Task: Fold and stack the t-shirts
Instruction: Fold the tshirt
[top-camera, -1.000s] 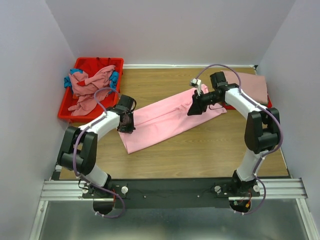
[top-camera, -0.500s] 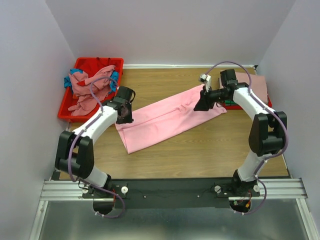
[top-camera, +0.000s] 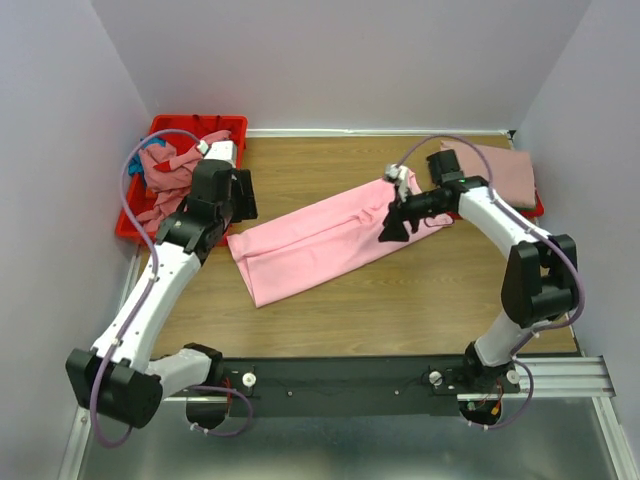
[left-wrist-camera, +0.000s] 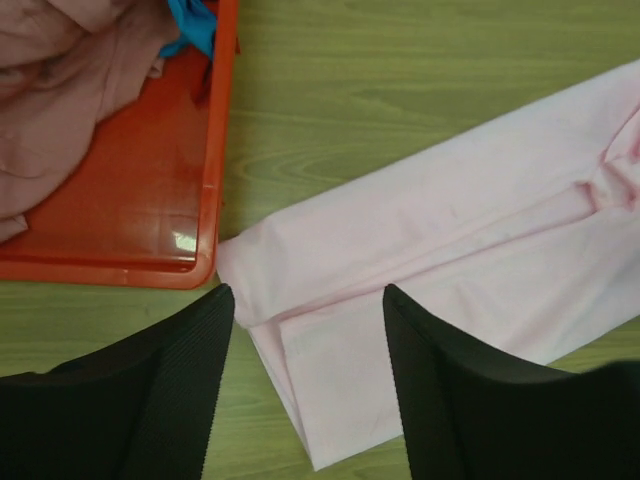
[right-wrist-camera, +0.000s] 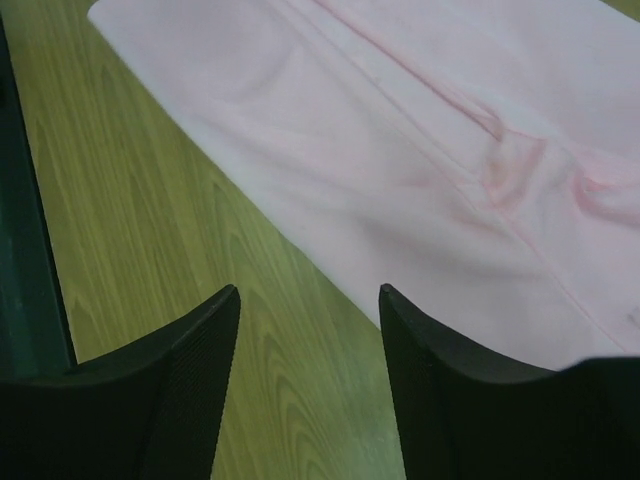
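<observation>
The bright pink shirt (top-camera: 335, 235) lies flat on the brown table (top-camera: 420, 300). It is folded into one long strip. The strip runs on a slant, with its low end at the left and its high end at the right. The left arm is stretched out long from its base at the near left. It reaches up toward the red bin (top-camera: 133, 226). Its wrist bends so the left gripper (top-camera: 238, 197) hangs above the left end of the shirt. In the left wrist view its two black fingers (left-wrist-camera: 170, 400) are wide apart and hold nothing, and the corner of the shirt lies on the table below the gap. That corner is right beside the corner of the bin. The right arm goes up from its base, bends at the far right side, and reaches back in toward the middle. The right gripper (top-camera: 390, 228) points down over the right end of the shirt. Its fingers (right-wrist-camera: 170, 390) are wide apart too, with nothing between them. A heap of dusty pink shirts (top-camera: 170, 175) sits in the bin, with a bit of blue cloth (left-wrist-camera: 195, 25) poking out. One more dusty pink shirt (top-camera: 500, 170) lies folded at the far right of the table.
</observation>
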